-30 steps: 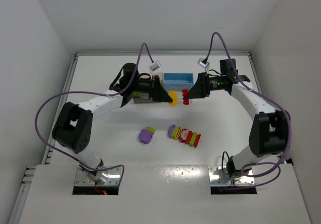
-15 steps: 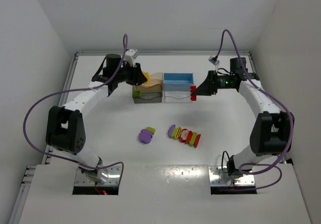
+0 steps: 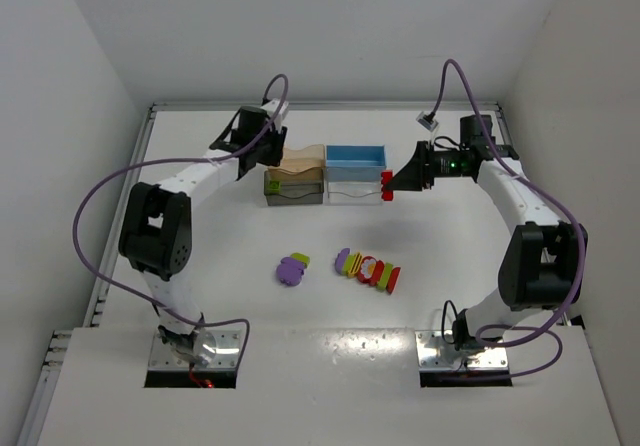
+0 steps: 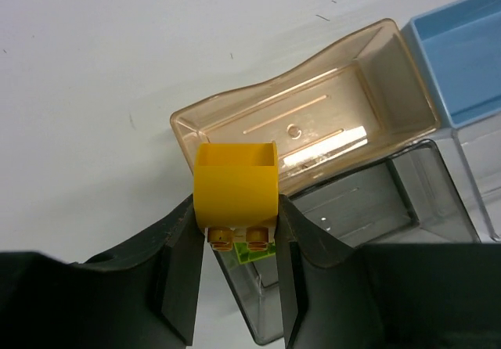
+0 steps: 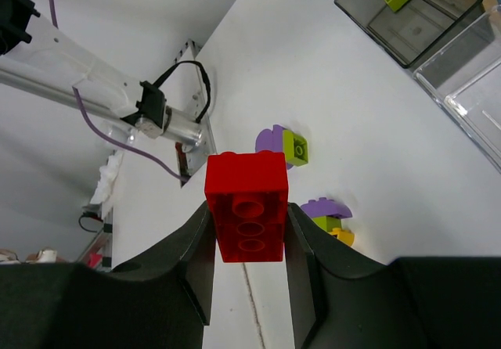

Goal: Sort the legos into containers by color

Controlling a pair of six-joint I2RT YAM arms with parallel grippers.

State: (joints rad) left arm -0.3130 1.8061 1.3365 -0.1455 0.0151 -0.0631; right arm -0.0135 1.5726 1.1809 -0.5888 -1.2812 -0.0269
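My left gripper (image 4: 239,239) is shut on a yellow lego (image 4: 236,188), held over the near left corner of the tan container (image 4: 329,98). In the top view this gripper (image 3: 272,152) is at that container's left end. A green lego (image 4: 254,249) lies in the dark grey container (image 4: 368,200). My right gripper (image 5: 249,239) is shut on a red lego (image 5: 246,216). From above, it (image 3: 392,181) hovers by the right end of the clear container (image 3: 355,190). The blue container (image 3: 355,156) stands behind it.
Loose legos lie mid-table: a purple piece with a green one (image 3: 291,269), and a row of purple, green, yellow, orange and red pieces (image 3: 367,269). The four containers form a tight block at the back. Purple cables loop above both arms.
My left gripper carried the yellow lego from in front of the containers back and left to the tan one. The right gripper shifted right with the red lego, then held still.
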